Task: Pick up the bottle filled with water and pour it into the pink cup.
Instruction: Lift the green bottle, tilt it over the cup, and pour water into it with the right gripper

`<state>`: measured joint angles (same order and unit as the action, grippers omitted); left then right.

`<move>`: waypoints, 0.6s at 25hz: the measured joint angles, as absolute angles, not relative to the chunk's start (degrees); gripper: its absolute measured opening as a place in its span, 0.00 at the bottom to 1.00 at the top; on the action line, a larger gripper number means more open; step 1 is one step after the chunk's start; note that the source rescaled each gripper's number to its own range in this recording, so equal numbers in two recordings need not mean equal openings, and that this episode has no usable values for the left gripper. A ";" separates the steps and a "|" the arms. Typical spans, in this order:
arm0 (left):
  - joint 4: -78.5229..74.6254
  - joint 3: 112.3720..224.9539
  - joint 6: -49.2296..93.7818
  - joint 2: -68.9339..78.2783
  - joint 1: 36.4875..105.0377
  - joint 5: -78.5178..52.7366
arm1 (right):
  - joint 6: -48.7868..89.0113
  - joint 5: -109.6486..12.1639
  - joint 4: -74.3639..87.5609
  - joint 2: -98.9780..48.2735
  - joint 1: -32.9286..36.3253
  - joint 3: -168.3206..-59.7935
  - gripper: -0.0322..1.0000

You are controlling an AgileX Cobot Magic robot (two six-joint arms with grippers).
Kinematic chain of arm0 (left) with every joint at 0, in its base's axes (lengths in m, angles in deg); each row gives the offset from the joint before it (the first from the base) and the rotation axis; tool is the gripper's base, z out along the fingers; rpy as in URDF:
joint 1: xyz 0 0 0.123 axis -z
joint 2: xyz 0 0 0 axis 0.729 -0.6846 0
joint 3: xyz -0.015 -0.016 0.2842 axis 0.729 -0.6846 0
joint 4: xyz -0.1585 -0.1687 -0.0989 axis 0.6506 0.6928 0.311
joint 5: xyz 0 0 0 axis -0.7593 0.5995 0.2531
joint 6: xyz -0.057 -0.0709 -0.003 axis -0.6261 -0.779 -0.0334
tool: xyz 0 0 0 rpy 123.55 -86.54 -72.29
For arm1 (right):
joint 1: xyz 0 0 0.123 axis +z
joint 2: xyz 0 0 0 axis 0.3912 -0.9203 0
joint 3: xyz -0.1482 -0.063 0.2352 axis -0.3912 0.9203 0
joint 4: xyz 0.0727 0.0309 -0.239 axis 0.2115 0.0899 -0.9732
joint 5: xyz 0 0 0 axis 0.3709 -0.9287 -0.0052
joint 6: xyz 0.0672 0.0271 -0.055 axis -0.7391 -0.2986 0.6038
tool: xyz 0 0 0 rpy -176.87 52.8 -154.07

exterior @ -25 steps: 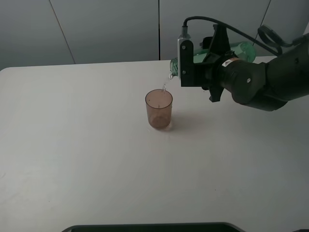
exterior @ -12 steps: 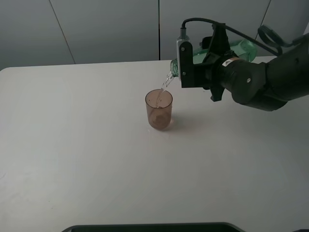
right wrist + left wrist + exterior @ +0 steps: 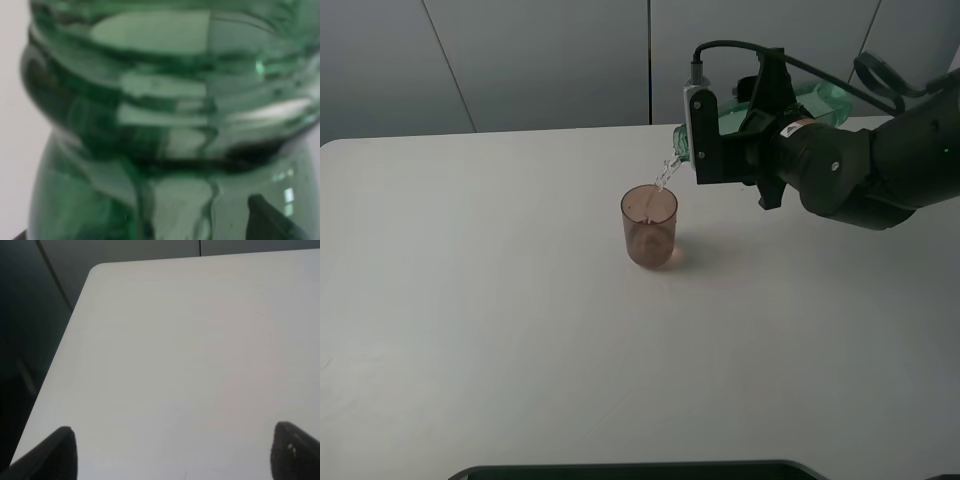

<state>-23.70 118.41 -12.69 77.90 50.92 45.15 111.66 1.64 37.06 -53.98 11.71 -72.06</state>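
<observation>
The green-tinted bottle [image 3: 825, 100] lies tipped nearly level above the white table [image 3: 500, 300], its mouth pointing left. My right gripper [image 3: 757, 118] is shut on the bottle's body. A thin stream of water [image 3: 665, 176] falls from the mouth into the pink cup [image 3: 649, 228], which stands upright just below and left of it. The right wrist view is filled by the bottle's ribbed green wall [image 3: 165, 125], with a dark fingertip [image 3: 272, 222] at one corner. My left gripper [image 3: 175, 455] hangs open over bare table, far from both things.
A dark flat object [image 3: 630, 470] runs along the table's front edge. Grey wall panels stand behind the table. The left wrist view shows the table's rounded corner [image 3: 97, 270] with a dark drop beyond it.
The bottle has tilted a touch further and water keeps running into the cup. The stream was fuller half a second ago and is thinner now. The cup has not moved.
</observation>
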 joint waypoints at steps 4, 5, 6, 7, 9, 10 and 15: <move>-23.70 118.41 -12.69 77.90 50.92 45.15 | 111.78 1.71 37.06 -53.98 11.71 -72.10 0.03; -23.70 118.41 -12.69 77.90 50.92 45.15 | 111.87 1.71 37.06 -53.98 11.71 -72.10 0.03; -23.70 118.41 -12.69 77.90 50.92 45.15 | 111.87 1.71 37.06 -53.98 11.71 -72.10 0.03; -23.70 118.41 -12.69 77.90 50.92 45.15 | 111.91 1.71 37.06 -53.98 11.71 -72.10 0.03; -23.70 118.41 -12.69 77.90 50.92 45.15 | 112.15 1.86 37.06 -53.98 11.71 -72.10 0.03; -23.70 118.41 -12.69 77.90 50.92 45.15 | 112.15 2.02 37.06 -53.98 11.71 -72.10 0.03; -23.70 118.41 -12.69 77.90 50.92 45.15 | 112.67 2.09 37.27 -53.98 11.71 -72.41 0.03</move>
<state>-23.70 118.41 -12.69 77.90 50.92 45.15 112.67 2.09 37.27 -53.98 11.71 -72.41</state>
